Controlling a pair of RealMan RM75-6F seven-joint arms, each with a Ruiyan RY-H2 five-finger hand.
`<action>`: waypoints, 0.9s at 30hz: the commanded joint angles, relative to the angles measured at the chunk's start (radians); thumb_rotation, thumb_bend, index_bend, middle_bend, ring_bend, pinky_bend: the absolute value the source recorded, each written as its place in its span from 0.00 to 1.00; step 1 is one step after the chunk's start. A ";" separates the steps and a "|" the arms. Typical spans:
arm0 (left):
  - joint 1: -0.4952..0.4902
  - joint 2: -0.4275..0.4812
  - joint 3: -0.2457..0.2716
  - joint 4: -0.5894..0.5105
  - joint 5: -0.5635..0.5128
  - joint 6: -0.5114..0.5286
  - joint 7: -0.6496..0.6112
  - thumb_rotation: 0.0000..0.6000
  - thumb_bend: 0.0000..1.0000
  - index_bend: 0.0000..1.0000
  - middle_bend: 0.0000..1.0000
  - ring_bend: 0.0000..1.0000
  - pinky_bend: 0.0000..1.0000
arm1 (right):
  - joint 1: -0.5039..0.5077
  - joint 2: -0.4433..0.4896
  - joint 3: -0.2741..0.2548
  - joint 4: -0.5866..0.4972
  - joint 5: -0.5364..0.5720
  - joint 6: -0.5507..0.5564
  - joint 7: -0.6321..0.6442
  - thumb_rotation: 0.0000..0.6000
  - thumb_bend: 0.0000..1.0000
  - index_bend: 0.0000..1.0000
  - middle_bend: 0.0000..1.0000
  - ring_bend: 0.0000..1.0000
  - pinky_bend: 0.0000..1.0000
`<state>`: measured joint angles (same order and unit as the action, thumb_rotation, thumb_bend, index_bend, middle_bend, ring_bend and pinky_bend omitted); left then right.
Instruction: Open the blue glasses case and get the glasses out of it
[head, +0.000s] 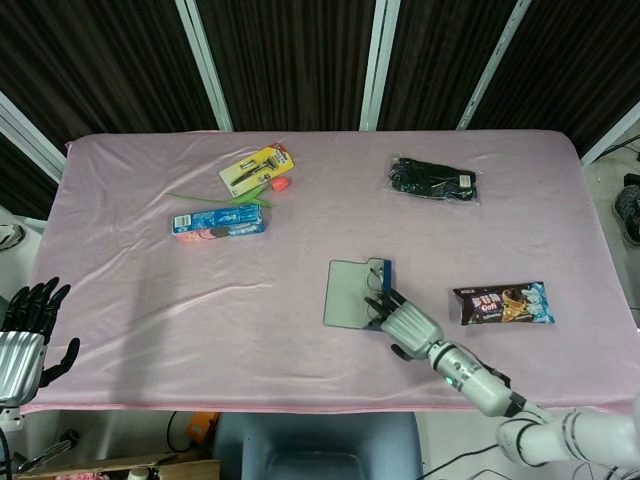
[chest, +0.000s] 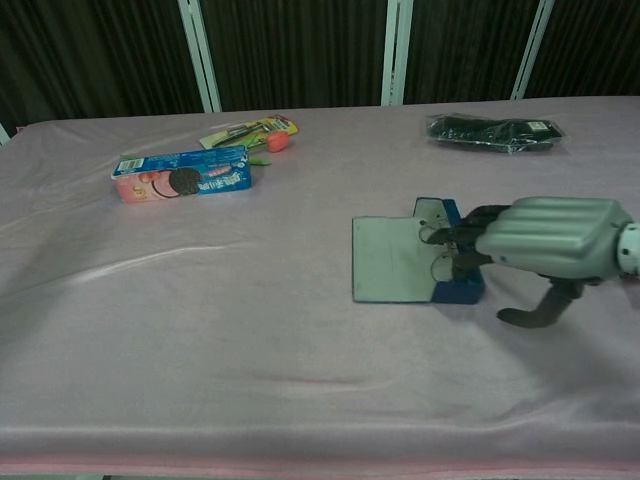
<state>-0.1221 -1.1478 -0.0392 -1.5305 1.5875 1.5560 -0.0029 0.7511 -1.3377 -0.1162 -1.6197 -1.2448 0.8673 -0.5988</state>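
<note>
One readable label, "FUN", marks the snack packet (head: 502, 303); right hand (chest: 545, 243) is at the glasses (chest: 440, 252).

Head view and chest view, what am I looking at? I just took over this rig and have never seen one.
Both are the robot's own cameras: the head view looks down on the pink table, the chest view looks across it. The right hand has its fingers in the opened blue glasses case, at the glasses; whether it grips them I cannot tell. The left hand hangs open beside the table. Also lying there: a cookie box, a yellow pack, a black bag and a snack bar.
</note>
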 joint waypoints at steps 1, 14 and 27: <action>-0.001 -0.003 0.000 -0.002 0.001 -0.002 0.007 1.00 0.37 0.00 0.00 0.00 0.00 | -0.056 0.054 -0.055 -0.014 -0.055 0.043 0.029 1.00 0.55 0.45 0.03 0.00 0.00; -0.008 -0.021 -0.005 -0.008 -0.009 -0.017 0.052 1.00 0.38 0.00 0.00 0.00 0.00 | -0.075 0.033 0.020 0.190 -0.031 0.019 0.128 1.00 0.55 0.45 0.03 0.00 0.00; -0.009 -0.018 -0.012 -0.010 -0.022 -0.020 0.045 1.00 0.38 0.00 0.00 0.00 0.00 | 0.007 -0.102 0.146 0.319 0.093 -0.037 0.035 1.00 0.55 0.45 0.03 0.00 0.00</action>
<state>-0.1322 -1.1663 -0.0519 -1.5400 1.5640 1.5346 0.0429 0.7626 -1.4512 0.0295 -1.2797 -1.1491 0.8222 -0.5720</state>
